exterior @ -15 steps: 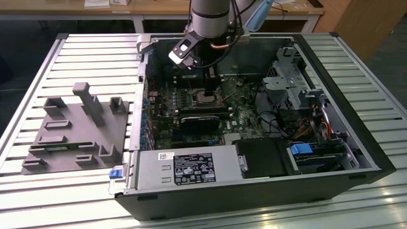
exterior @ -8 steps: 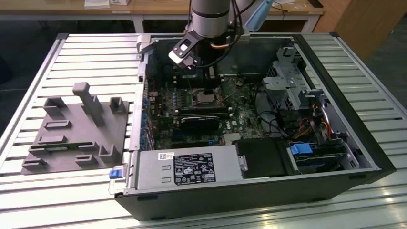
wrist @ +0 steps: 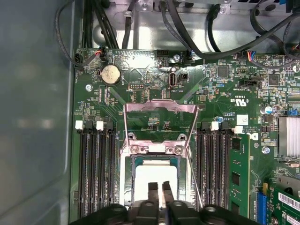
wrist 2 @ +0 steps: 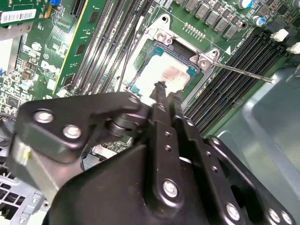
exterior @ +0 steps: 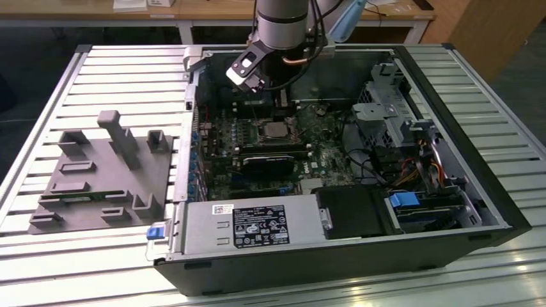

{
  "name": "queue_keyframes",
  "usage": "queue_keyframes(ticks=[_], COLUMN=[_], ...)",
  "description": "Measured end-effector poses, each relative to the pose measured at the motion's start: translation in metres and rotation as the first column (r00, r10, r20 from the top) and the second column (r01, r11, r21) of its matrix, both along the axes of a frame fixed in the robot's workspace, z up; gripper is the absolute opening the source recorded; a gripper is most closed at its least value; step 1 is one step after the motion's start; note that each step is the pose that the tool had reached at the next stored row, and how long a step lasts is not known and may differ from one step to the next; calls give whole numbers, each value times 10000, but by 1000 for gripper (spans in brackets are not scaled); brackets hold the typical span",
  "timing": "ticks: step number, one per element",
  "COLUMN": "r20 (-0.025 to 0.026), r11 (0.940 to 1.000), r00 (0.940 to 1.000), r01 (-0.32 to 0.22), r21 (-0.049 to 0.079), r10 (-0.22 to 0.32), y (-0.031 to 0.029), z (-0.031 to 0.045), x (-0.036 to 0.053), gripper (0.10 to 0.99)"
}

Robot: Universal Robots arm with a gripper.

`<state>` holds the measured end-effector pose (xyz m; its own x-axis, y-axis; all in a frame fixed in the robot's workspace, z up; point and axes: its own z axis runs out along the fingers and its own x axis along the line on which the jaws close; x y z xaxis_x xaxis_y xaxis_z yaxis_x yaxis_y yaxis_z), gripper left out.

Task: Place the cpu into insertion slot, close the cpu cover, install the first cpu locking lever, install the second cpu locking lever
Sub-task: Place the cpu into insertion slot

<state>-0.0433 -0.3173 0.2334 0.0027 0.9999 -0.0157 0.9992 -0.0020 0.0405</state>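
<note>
Silver-grey cpu (wrist: 154,171) sits in the insertion slot (wrist: 129,173), fingers (wrist: 153,190) slightly apart above

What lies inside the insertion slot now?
The cpu lies inside the insertion slot, silver top up. The end effector covers one edge, so that part is hidden.
</note>
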Motion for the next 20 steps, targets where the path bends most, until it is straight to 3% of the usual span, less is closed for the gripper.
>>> queue_keyframes(ticks=[1,3,9,20], r20=[0,0,-3,6], r11=[10000,10000,10000,10000], r00=[10000,10000,10000,10000], r01=[0,0,0,0], r21=[0,0,-4,0], r10=[0,0,0,0], y=[0,0,-1,0], z=[1,3,22,240], x=[0,0,0,0], gripper=[122,102,102,102])
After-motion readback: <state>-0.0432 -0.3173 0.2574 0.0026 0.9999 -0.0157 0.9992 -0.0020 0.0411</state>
